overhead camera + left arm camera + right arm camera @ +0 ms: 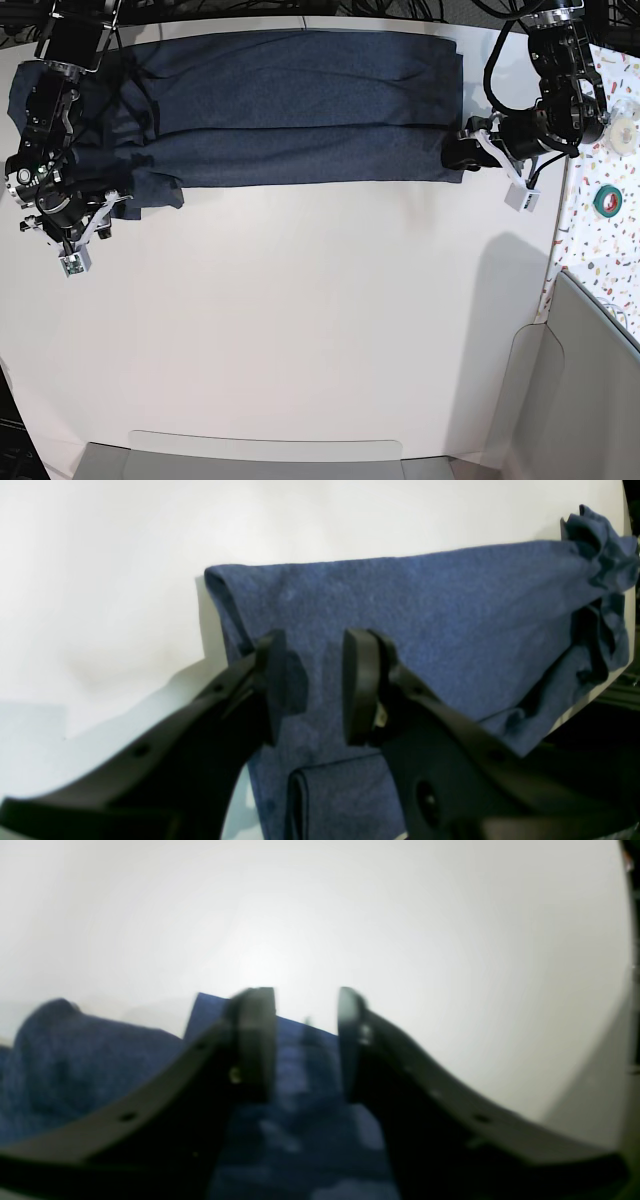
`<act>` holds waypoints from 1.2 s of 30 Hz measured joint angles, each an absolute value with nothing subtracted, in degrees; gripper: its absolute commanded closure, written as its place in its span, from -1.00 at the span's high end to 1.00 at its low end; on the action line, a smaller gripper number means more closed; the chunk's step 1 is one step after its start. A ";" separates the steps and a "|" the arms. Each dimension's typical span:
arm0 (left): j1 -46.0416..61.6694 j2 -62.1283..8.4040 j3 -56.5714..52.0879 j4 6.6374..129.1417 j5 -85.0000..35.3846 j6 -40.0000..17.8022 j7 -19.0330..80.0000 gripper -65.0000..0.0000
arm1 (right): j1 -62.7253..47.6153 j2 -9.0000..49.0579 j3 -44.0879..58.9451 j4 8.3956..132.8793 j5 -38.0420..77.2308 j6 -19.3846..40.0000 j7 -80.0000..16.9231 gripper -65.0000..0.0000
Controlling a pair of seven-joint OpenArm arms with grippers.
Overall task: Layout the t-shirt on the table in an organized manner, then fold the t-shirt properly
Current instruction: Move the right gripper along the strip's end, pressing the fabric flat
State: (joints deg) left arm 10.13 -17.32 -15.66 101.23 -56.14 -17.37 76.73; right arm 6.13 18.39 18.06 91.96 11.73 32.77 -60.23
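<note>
The dark navy t-shirt [300,110] lies folded into a long band along the far edge of the white table [320,320]. My left gripper [456,152] is at the band's right end. In the left wrist view it [315,685] stands open well above the fabric [440,605], with nothing pinched. A folded sleeve edge shows below the fingers. My right gripper [118,200] is at the left end, by a bunched corner. The blurred right wrist view shows it [305,1040] open, with blue cloth [75,1065] under and between the jaws.
A narrow speckled strip [590,240] runs along the right side, with a green tape roll [606,198] and a white roll [627,130] on it. A grey panel [590,350] stands at the lower right. Cables hang at the far edge.
</note>
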 measured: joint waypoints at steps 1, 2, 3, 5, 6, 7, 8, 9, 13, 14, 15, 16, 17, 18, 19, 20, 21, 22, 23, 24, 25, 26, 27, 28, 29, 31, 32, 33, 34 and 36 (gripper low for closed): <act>10.13 -17.32 -15.66 101.25 -56.12 -17.37 76.73 -0.44 | 6.72 18.17 18.04 90.37 11.90 32.80 -60.25 -0.25; 10.13 -17.32 -15.66 101.25 -56.12 -17.37 76.75 -0.44 | 7.35 17.89 17.98 88.66 11.88 32.80 -60.25 -0.25; 10.13 -17.30 -15.66 101.23 -56.12 -17.37 76.73 -0.44 | 8.10 17.87 17.17 86.65 11.40 32.77 -60.23 -0.25; 10.11 -17.32 -15.66 101.25 -56.14 -17.34 76.73 -0.44 | 9.52 18.02 14.81 83.31 10.85 32.77 -60.40 -0.25; 10.13 -17.32 -15.66 101.25 -56.14 -17.34 76.71 -0.44 | 9.96 17.98 13.56 82.41 10.98 32.77 -60.36 -0.25; 10.13 -17.28 -15.66 101.23 -56.12 -17.34 76.75 -0.44 | 10.17 17.96 12.32 81.82 11.31 32.77 -60.12 -0.25; 10.13 -17.30 -15.66 101.25 -56.14 -17.37 76.75 -0.44 | 10.20 17.76 11.44 81.58 11.53 32.77 -59.72 -0.25; 10.13 -17.32 -15.66 101.25 -56.12 -17.37 76.71 -0.44 | 10.17 17.76 10.41 81.56 11.49 32.77 -59.00 -0.25; 10.13 -17.28 -15.66 101.25 -56.12 -17.37 76.75 -0.44 | 10.17 17.78 7.66 81.56 11.49 32.77 -57.60 -0.25; 10.13 -17.28 -15.66 101.25 -56.14 -17.37 76.73 -0.44 | 10.15 17.78 7.35 81.56 11.38 32.77 -57.63 -0.25; 10.11 -17.32 -15.66 101.25 -56.12 -17.37 76.73 -0.44 | 10.15 17.78 7.07 81.56 11.22 32.77 -57.65 -0.25; 10.13 -17.32 -15.66 101.23 -56.12 -17.37 76.73 -0.44 | 10.13 17.76 7.07 81.56 11.25 32.77 -57.63 -0.25; 10.15 -17.32 -15.66 101.25 -56.12 -17.37 76.75 -0.44 | 10.13 17.76 7.01 81.56 11.25 32.77 -57.63 -0.25; 10.15 -17.30 -15.66 101.25 -56.12 -17.37 76.75 -0.44 | 10.15 17.78 7.01 81.56 11.25 32.77 -57.63 -0.25; 10.15 -17.30 -15.66 101.25 -56.12 -17.37 76.75 -0.44 | 10.13 17.80 7.03 81.56 11.25 32.77 -57.63 -0.25; 10.11 -17.30 -15.66 101.25 -56.12 -17.37 76.73 -0.44 | 10.13 17.89 7.03 81.56 11.25 32.77 -57.63 -0.25; 10.09 -17.30 -15.66 101.25 -56.12 -17.37 76.73 -0.44 | 10.13 17.89 7.07 81.58 11.22 32.77 -57.65 -0.25; 10.07 -17.30 -15.66 101.25 -56.12 -17.37 76.73 -0.44 | 10.13 17.87 7.16 81.62 11.25 32.77 -57.71 -0.25; 10.07 -17.30 -15.66 101.23 -56.12 -17.37 76.75 -0.44 | 10.13 17.87 7.16 81.69 11.25 32.77 -57.76 -0.25; 10.07 -17.30 -15.66 101.23 -56.12 -17.37 76.73 -0.44 | 10.13 17.89 7.16 81.69 11.25 32.77 -57.84 -0.25; 10.04 -17.30 -15.66 101.25 -56.12 -17.37 76.73 -0.44 | 10.13 17.91 7.16 81.69 11.27 32.77 -57.84 -0.25; 10.02 -17.30 -15.66 101.25 -56.12 -17.34 76.73 -0.44 | 10.13 17.91 7.20 81.69 11.27 32.77 -57.84 -0.25; 10.02 -17.30 -15.66 101.25 -56.12 -17.34 76.73 -0.44 | 10.13 17.91 7.20 81.69 11.27 32.77 -57.87 -0.25; 10.02 -17.30 -15.66 101.25 -56.12 -17.37 76.73 -0.44 | 10.13 17.91 7.20 81.69 11.27 32.77 -57.84 -0.24; 10.02 -17.30 -15.66 101.23 -56.12 -17.34 76.73 -0.44 | 10.13 17.89 7.20 81.69 11.27 32.77 -57.84 -0.24; 10.02 -17.30 -15.66 101.25 -56.12 -17.37 76.73 -0.44 | 10.13 17.89 7.20 81.69 11.27 32.77 -57.84 -0.24; 10.02 -17.30 -15.66 101.25 -56.12 -17.37 76.73 -0.44 | 10.13 17.89 7.20 81.69 11.27 32.77 -57.84 -0.24; 10.02 -17.30 -15.66 101.25 -56.12 -17.37 76.73 -0.44 | 10.13 17.87 7.20 81.69 11.27 32.77 -57.84 -0.24; 10.02 -17.30 -15.66 101.25 -56.12 -17.37 76.73 -0.44 | 10.15 17.67 7.20 81.69 11.27 32.75 -57.87 -0.24; 10.02 -17.30 -15.66 101.23 -56.12 -17.37 76.73 -0.44 | 10.17 16.88 7.35 81.73 11.27 32.77 -57.87 -0.24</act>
State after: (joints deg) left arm 10.02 -17.30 -15.66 101.23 -56.12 -17.37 76.73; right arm 10.17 16.88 7.35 81.73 11.27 32.77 -57.87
